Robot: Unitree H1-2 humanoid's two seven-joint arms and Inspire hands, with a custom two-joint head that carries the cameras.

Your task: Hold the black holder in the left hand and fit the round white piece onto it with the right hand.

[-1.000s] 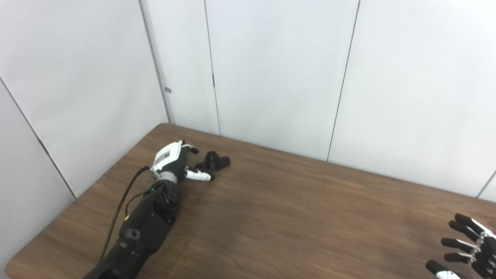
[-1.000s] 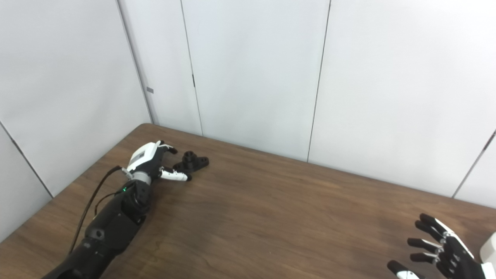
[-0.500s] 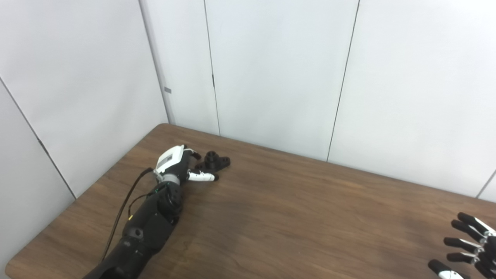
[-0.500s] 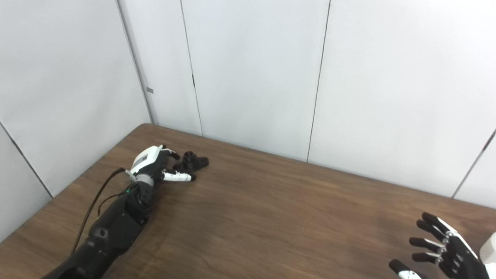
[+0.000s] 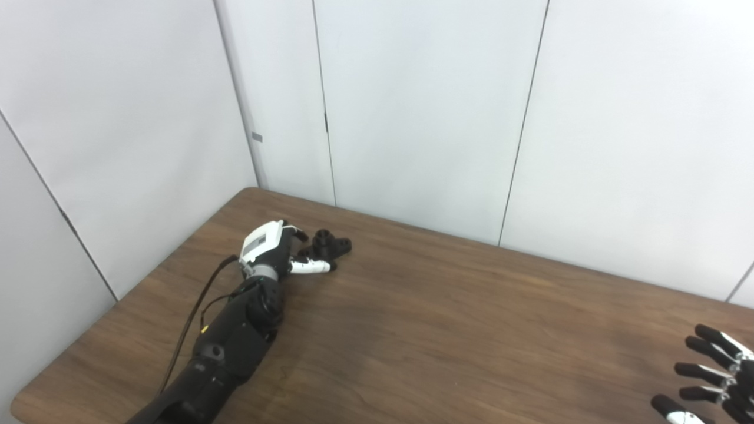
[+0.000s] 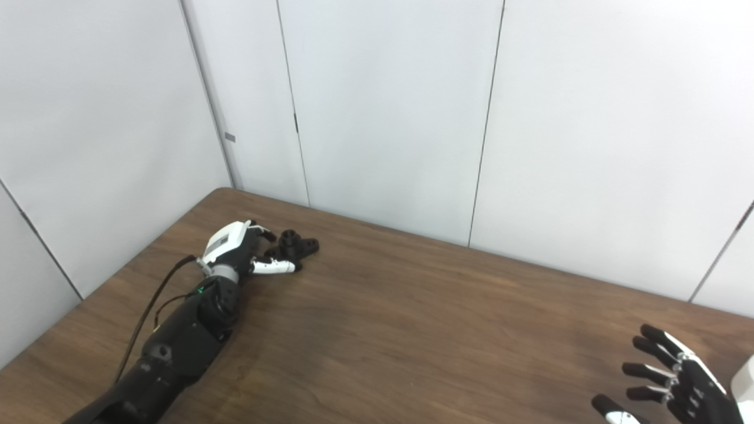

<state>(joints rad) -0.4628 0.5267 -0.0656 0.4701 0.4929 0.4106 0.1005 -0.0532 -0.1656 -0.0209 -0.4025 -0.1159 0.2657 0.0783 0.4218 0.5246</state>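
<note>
White wall panels [image 5: 412,106] enclose the far and left sides of a brown wooden worktop [image 5: 447,330]. Near the far left corner of the worktop lies the black holder [image 5: 330,245], a small dark piece with a raised round boss, resting flat on the wood. Left hand [image 5: 272,250], white-backed with dark fingers, reaches in along the left side on a black forearm trailing a dark cable; its fingers [image 5: 309,267] are spread around the left end of the holder, the thumb lying along the holder's near edge and the other fingers curling by its far side, touching or just beside it, with no closed grasp visible. Right hand [image 6: 671,386] sits at the near right corner, well apart from the holder, its fingers fanned wide and holding nothing. At the right picture edge just beside that hand, a white object [image 6: 743,386] is partly visible; its shape cannot be made out.
</note>
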